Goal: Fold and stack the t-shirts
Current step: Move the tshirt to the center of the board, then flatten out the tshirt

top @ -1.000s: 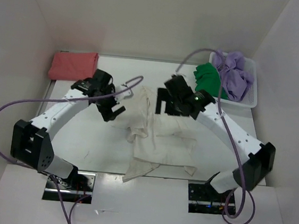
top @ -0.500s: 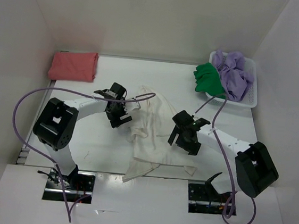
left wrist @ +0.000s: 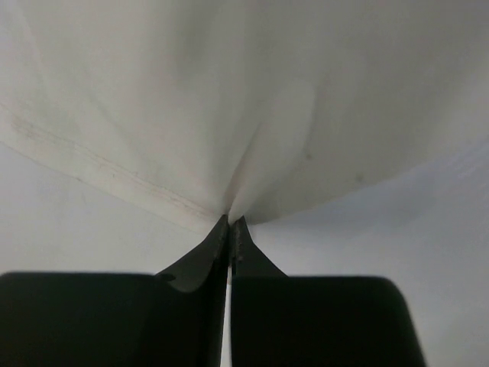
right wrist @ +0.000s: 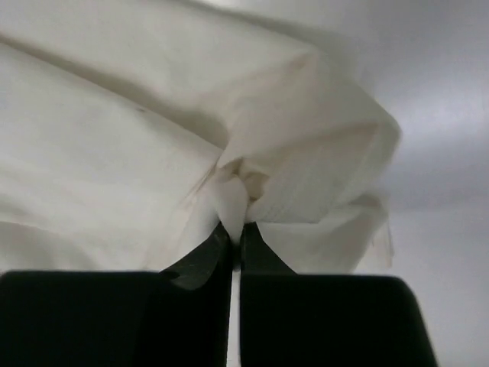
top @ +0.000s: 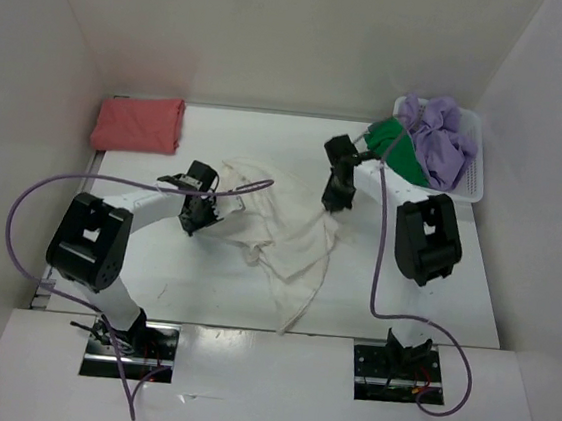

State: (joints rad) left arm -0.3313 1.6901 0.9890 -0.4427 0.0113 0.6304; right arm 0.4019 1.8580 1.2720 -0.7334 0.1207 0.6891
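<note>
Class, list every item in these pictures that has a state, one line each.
salmon-red t-shirt, folded.
cream-white t-shirt, unfolded, pinched by both grippers.
green t-shirt, crumpled, draped over the mesh basket rim.
lavender t-shirt, crumpled, in the mesh basket.
left gripper, shut on the cream-white t-shirt.
right gripper, shut on the cream-white t-shirt.

White arms [top: 152, 197], black joints (purple cables [top: 377, 261] trailing).
</note>
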